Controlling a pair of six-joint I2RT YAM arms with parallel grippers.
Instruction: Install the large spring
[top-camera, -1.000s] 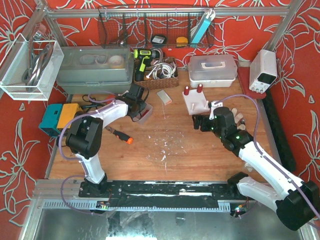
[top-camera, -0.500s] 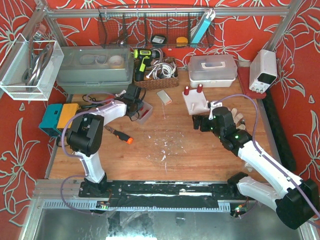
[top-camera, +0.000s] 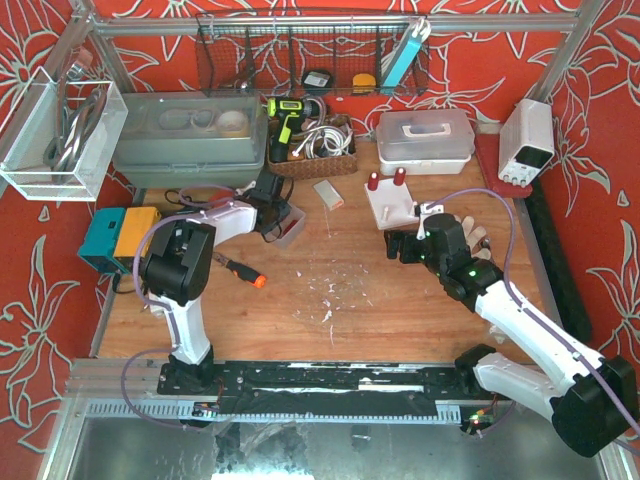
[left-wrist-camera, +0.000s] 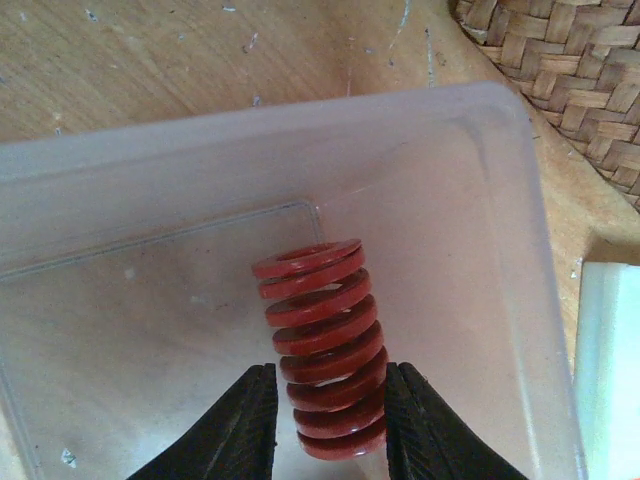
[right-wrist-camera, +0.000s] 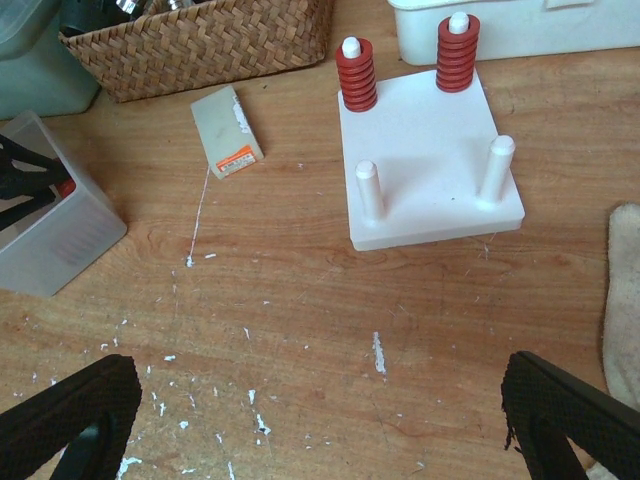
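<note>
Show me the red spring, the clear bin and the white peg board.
red spring (left-wrist-camera: 322, 340), left wrist view, middle coils.
clear bin (left-wrist-camera: 492, 255), left wrist view, right wall.
white peg board (right-wrist-camera: 425, 160), right wrist view, bare top face.

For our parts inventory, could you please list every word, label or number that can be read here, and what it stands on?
None can be read.
Orange label on the small block: too blurred.
White power supply front panel: too small.
</note>
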